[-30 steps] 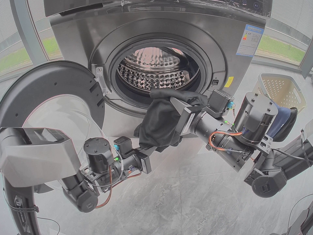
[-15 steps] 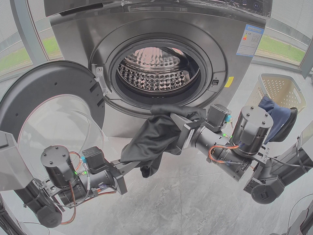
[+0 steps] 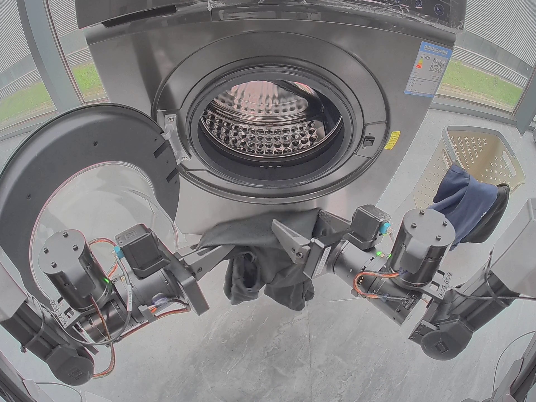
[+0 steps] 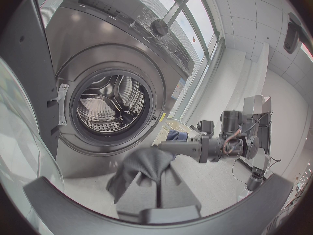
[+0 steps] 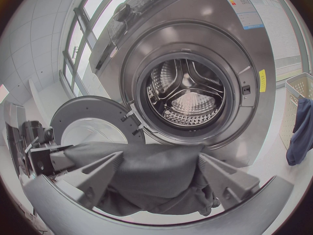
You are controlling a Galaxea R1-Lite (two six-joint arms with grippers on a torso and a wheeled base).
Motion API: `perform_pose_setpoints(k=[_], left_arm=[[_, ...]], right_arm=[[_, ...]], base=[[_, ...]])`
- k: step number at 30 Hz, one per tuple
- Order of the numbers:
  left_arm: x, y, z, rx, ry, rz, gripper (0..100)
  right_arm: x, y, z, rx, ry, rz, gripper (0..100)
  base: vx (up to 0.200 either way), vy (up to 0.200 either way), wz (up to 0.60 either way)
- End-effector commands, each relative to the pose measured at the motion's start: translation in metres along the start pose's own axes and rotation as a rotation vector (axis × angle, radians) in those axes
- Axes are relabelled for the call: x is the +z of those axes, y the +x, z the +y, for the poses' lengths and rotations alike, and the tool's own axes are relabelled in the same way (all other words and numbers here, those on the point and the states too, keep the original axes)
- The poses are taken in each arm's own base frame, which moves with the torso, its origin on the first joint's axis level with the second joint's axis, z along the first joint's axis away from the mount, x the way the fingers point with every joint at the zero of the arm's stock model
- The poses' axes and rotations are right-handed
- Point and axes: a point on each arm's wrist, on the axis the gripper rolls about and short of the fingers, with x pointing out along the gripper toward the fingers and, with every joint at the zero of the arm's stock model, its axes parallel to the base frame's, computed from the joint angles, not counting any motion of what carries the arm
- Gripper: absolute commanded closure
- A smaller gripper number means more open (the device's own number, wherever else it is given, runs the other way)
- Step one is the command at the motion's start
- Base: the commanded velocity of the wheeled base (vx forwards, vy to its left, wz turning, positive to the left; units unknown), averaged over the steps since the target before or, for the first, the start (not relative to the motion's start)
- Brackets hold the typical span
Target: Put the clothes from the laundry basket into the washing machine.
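A front-loading washing machine (image 3: pixel 139 68) stands on a pale tiled floor (image 3: pixel 312 353). Its round door (image 3: pixel 84 146) is swung fully open to the left. The steel drum (image 3: pixel 262 124) behind the opening holds no clothes that can be seen.

A dark grey garment (image 3: pixel 268 269) hangs in the air in front of the machine, below the door opening and above the floor. It is stretched between the two arms, and its loose middle sags in folds towards the floor without touching it.

The left gripper (image 3: pixel 220 250) holds the garment's left end. In the left wrist view its fingers (image 4: pixel 140 193) are pressed together, with the cloth (image 4: pixel 143 164) pinched at their tips and draped over them.

The right gripper (image 3: pixel 304 233) is at the garment's right end. In the right wrist view its fingers (image 5: pixel 97 173) stand wide apart, and the cloth (image 5: pixel 156 173) lies across the gap between them and hangs below.

A cream plastic laundry basket (image 3: pixel 486 152) stands on the floor to the right of the machine, near its front right corner. A blue garment (image 3: pixel 466 196) is draped over the basket's near rim.
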Motion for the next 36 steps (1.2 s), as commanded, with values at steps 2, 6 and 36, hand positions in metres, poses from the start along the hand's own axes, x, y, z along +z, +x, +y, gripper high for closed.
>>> perform_pose_setpoints(k=[2, 6, 36], left_arm=[[0.011, 0.005, 0.001, 0.000, 0.007, -0.050, 100], [0.014, 0.008, 0.003, 0.009, 0.009, -0.069, 100], [0.025, 0.010, 0.003, 0.022, -0.008, -0.118, 100]], right_arm=[[-0.022, 0.004, -0.006, -0.021, -0.020, 0.070, 0], [-0.032, 0.002, -0.008, -0.028, -0.028, 0.104, 0], [-0.049, -0.009, -0.009, -0.001, -0.079, 0.130, 0]], base=[[0.000, 0.000, 0.00], [0.000, 0.000, 0.00], [0.000, 0.000, 0.00]])
